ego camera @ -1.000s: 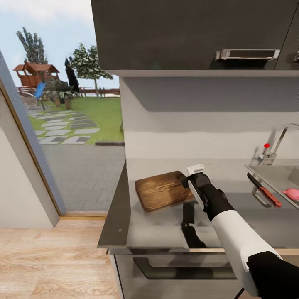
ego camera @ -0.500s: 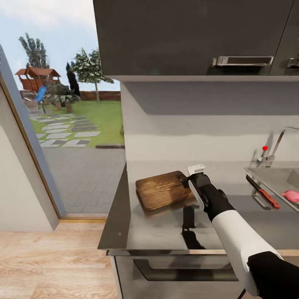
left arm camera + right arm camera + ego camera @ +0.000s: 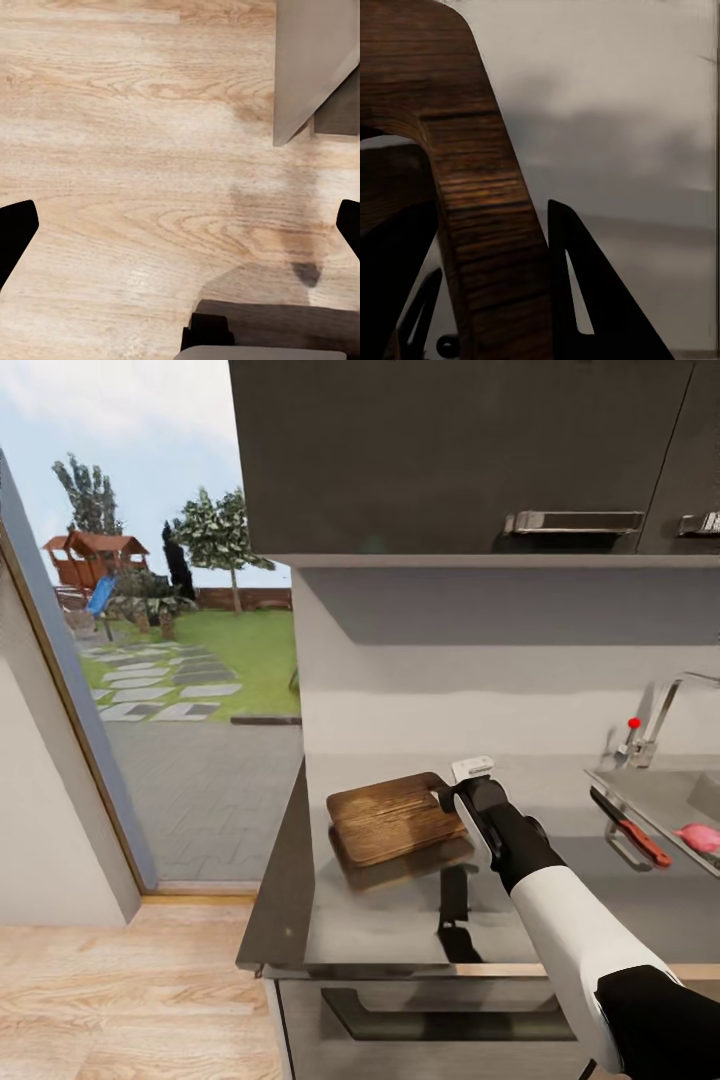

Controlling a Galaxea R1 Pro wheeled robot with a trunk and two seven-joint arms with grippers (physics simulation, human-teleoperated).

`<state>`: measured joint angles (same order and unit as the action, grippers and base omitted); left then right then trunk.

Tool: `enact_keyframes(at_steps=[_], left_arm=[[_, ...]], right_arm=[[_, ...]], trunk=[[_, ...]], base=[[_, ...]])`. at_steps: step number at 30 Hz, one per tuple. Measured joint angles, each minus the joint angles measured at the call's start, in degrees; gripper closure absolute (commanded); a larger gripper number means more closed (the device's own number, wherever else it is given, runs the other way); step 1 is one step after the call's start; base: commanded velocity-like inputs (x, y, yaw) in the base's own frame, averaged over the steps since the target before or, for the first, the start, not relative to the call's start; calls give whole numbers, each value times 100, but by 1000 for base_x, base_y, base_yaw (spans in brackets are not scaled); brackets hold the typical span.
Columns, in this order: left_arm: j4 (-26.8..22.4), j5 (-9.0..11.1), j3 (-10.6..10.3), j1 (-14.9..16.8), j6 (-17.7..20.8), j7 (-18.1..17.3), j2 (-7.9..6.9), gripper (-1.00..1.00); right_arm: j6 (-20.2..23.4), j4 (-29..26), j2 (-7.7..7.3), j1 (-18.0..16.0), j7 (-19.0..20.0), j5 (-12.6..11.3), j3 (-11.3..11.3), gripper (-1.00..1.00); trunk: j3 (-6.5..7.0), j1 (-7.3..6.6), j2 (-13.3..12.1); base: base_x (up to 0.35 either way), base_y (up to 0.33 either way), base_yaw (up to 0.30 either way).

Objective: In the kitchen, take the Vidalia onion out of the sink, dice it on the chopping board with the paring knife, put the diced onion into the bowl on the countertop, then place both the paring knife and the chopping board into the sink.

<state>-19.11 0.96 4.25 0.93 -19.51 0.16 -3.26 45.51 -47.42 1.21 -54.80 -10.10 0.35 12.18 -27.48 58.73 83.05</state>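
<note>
R arm reaches over the countertop (image 3: pixel 400 920), its gripper (image 3: pixel 452 797) clamped on the slot-handle end of the chopping board (image 3: pixel 392 818); the board's handle end is lifted w/ a shadow beneath it, while whether its far end rests on the steel can't be told. In the R wrist view the board (image 3: pixel 472 225) runs between the dark fingers (image 3: pixel 600 300), the handle bar pinched from both sides. Off to the robot's right, the paring knife (image 3: pixel 630 828) lies on the countertop beside the sink (image 3: pixel 660 795), red handle toward the front, dark blade pointing back toward the chrome tap (image 3: pixel 660 710) w/ its red knob (image 3: pixel 633 723). The Vidalia onion (image 3: pixel 700 836) sits just beyond the knife, at the frame's edge, apart from it. Dark wall cabinets (image 3: pixel 460 450) hang above; a doorway at left opens onto a paved yard (image 3: pixel 200 780) and lawn. L gripper (image 3: pixel 180 232) hangs over the wood floor (image 3: pixel 112 150), fingers spread wide w/ nothing between them, beside a grey cabinet corner (image 3: pixel 311 67).
</note>
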Motion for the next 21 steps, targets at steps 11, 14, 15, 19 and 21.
enact_keyframes(at_steps=[11,14,15,19,21], left_arm=[[0,0,-1,-1,0,0,0,-100],[0,0,0,-1,0,0,0,-100],[0,0,-1,-1,0,0,1,-100],[3,0,-1,-1,0,0,7,-100],[3,0,-6,-1,0,0,8,-100]], right_arm=[[-8,33,-200,0,-18,19,-159,100],[-1,40,-215,-1,-32,37,-461,100],[3,43,-217,-1,-37,31,-595,100],[14,52,-220,-1,-112,27,-952,100],[19,60,-223,0,-168,20,-1019,100]], trunk=[[49,0,0],[50,0,0],[50,0,0],[50,0,0],[50,0,0]], base=[[0,0,0],[0,0,0],[0,0,0],[0,0,0],[0,0,0]])
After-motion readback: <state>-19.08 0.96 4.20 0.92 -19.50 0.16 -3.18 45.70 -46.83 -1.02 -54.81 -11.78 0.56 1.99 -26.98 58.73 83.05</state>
